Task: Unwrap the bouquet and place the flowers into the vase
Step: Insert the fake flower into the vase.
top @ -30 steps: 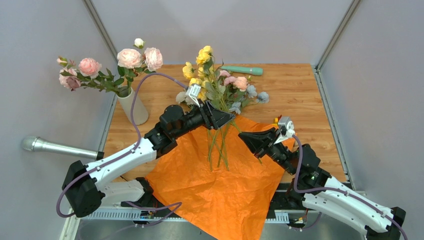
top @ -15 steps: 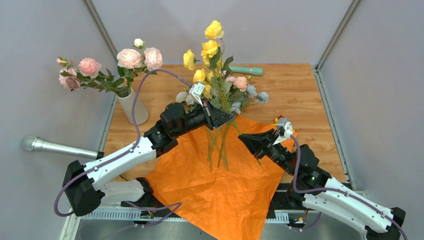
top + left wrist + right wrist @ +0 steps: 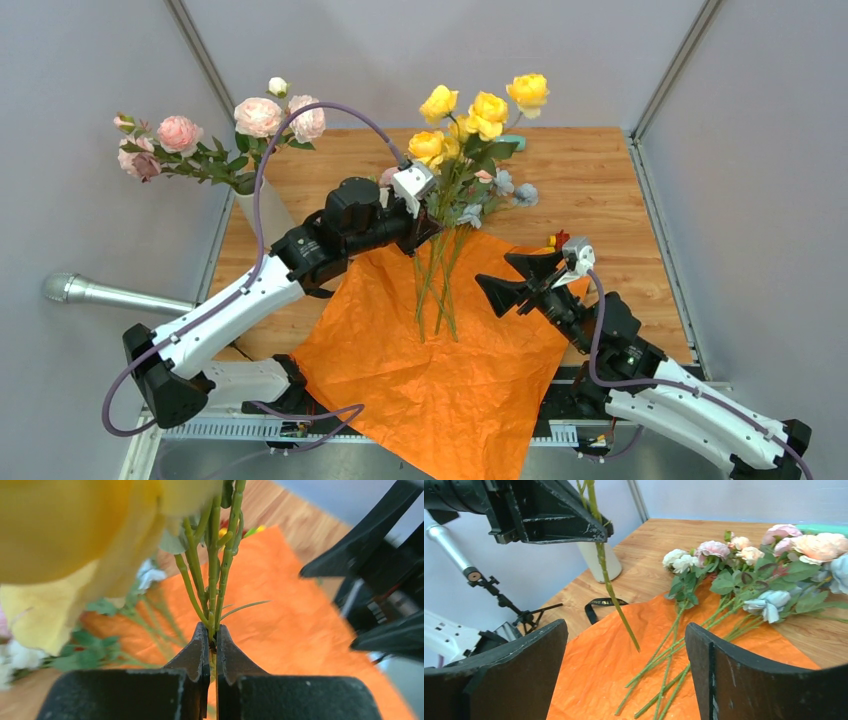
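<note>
Wooden table (image 3: 600,180), paper (image 3: 440,380) spread open, flowers partly moved.
On the flat paper the remaining flowers (image 3: 495,185) lie loose. The left gripper (image 3: 210,630) is clamped on 1 yellow bunch (image 3: 480,110) held above them, and the right gripper (image 3: 626,645) gapes, holding nothing. Pink blooms (image 3: 260,117) already stand in the vase (image 3: 268,215), far left and partly hidden by the left arm. The loose stems overlap too much to count.

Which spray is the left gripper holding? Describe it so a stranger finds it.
Find the orange paper mid-table. Above its far edge the left gripper is shut on one stem. That spray has the only yellow blooms, held up while the pink and blue ones below lie flat.
</note>
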Available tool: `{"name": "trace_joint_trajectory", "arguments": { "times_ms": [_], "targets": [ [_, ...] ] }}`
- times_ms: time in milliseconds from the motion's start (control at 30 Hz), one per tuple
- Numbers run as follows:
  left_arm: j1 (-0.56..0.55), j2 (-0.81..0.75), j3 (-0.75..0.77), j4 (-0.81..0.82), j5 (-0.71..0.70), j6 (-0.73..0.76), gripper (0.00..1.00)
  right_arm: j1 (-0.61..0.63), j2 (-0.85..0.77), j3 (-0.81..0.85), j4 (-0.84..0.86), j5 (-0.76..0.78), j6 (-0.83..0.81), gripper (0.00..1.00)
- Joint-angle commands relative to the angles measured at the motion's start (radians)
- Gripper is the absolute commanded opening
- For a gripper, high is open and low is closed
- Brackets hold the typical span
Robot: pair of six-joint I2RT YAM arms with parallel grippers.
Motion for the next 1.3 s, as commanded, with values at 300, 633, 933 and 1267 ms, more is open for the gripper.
{"name": "trace_joint_trajectory", "arguments": {
  "times_ms": [300,633,933,1267],
  "targets": [
    [0.338,0.027,0.079,-0.178,-0.149,0.501,0.0,0.005,-0.054,-0.063,-0.028,0.091,0.029,0.96],
    [0.577,-0.015,0.142,-0.111,-0.173,0.494,0.0,0.006,-0.136,-0.121,-0.04,0.117,0.043,0.98],
    [0.752,-0.017,0.19,-0.081,-0.139,0.454,0.0,0.006,-0.164,-0.145,-0.067,0.12,0.06,0.98],
    [0.813,-0.046,0.191,0.009,-0.173,0.405,0.0,0.005,-0.18,-0.171,-0.081,0.113,0.083,0.98]
  ]
}}
